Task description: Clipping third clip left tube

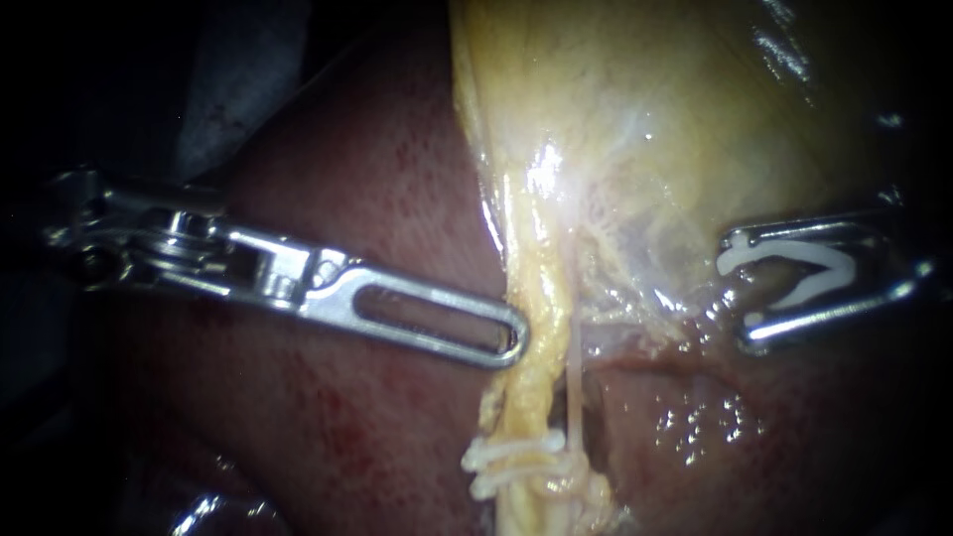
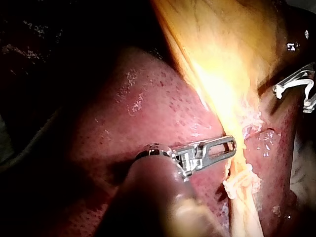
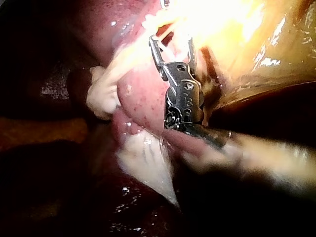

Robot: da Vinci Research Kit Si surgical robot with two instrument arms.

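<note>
A yellow tube [image 1: 531, 298] runs down from the gallbladder [image 1: 645, 109] over the liver [image 1: 347, 169]. Two white clips [image 1: 516, 462] sit across its lower end, also seen in the left wrist view [image 2: 242, 180]. My left instrument [image 1: 516, 342] reaches in with slotted jaws lying together, their tip resting against the tube's left edge [image 2: 232, 145]. My right instrument [image 1: 737, 293] stands to the right of the tube, apart from it, jaws spread around a white clip [image 1: 794, 263] held between them. The right wrist view shows those jaws [image 3: 171, 40] pointing at the bright tissue.
A thin pale strand [image 1: 576, 382] hangs just right of the yellow tube. Wet, glistening liver surface [image 1: 695, 417] lies below the right instrument. The far left and upper left of the endoscope view are dark.
</note>
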